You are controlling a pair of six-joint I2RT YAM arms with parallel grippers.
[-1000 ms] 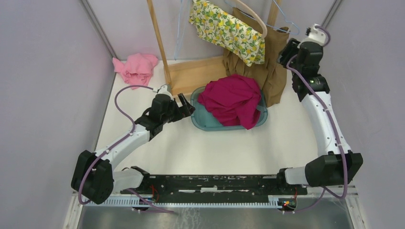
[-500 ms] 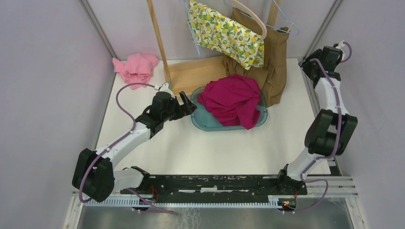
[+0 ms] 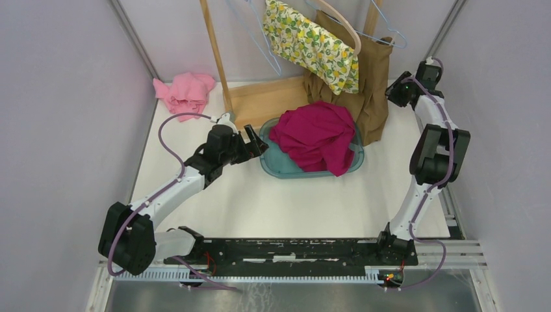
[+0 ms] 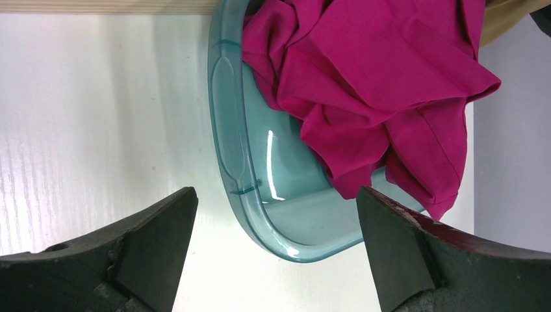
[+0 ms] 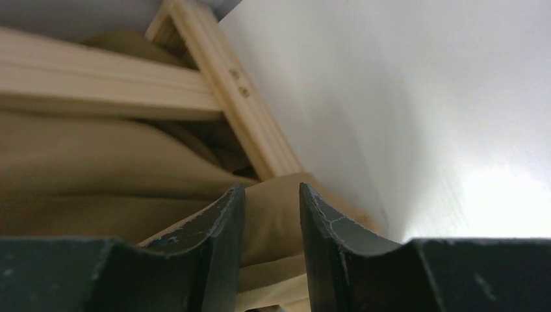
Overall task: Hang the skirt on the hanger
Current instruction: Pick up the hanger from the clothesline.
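A brown pleated skirt (image 3: 371, 97) hangs on the wooden rack under a beige hanger (image 3: 346, 27), its hem reaching the table. My right gripper (image 3: 395, 91) is low at the skirt's right edge, by the rack's foot. In the right wrist view its fingers (image 5: 224, 214) stand a narrow gap apart, and a fold of the brown skirt (image 5: 97, 175) lies in the gap of the gripper (image 5: 271, 188). My left gripper (image 3: 256, 142) is wide open and empty at the left rim of the teal basin (image 3: 279, 170), seen also in the left wrist view (image 4: 276, 195).
A magenta garment (image 3: 315, 133) is heaped in the basin (image 4: 227, 130), spilling over the right rim. A lemon-print cloth (image 3: 312, 42) and blue wire hangers (image 3: 263, 49) hang on the rack. The rack's wooden post (image 3: 214, 52) and base board (image 3: 260, 101) stand behind. A pink cloth (image 3: 185, 91) lies far left.
My right arm has swung down from the top of the rack to the skirt's lower right edge, its jaws narrowing. The hung garments have swayed slightly. The left arm has stayed put.
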